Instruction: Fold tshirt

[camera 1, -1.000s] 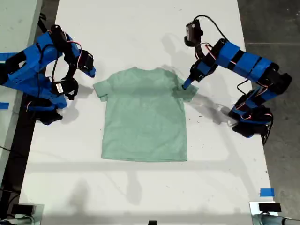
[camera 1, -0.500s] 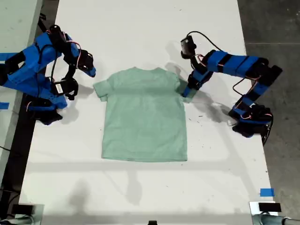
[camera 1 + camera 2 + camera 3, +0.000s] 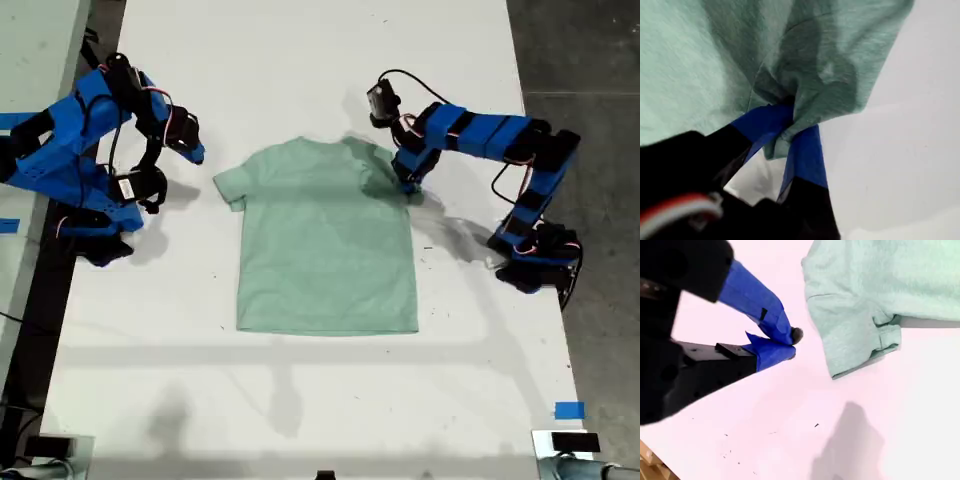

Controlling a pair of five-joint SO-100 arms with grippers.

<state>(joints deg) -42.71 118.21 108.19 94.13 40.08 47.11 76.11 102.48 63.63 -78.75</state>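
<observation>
Mint-green cloth is bunched between the blue jaws in the first wrist view: my first gripper [image 3: 790, 131] has a sleeve of the tshirt [image 3: 325, 245] nipped tight, the fabric puckering where the two fingers close on it. In the exterior view that same gripper [image 3: 405, 178] sits at the shirt's sleeve on the exterior view's right, at the end of an arm that reaches in from that side.

The shirt lies flat on the white table [image 3: 300, 400], near its middle, neck away from the camera and hem towards it, so its long axis runs up and down the exterior view. The arms stand to either side of it, across that axis.

My second gripper [image 3: 785, 342] has its blue tips pressed together on nothing (only bare table shows beneath them). It hangs just beside the other sleeve [image 3: 855, 340], apart from it, with the cloth lying ahead of the tips. In the exterior view it [image 3: 190, 150] is off the shirt's edge on the exterior view's left.

So the fold turns on this, I'd judge: the held sleeve must travel across the body toward the exterior view's left, square to the long axis, and the first arm is the one already in hand; the second, though near its sleeve, would have to open first.
</observation>
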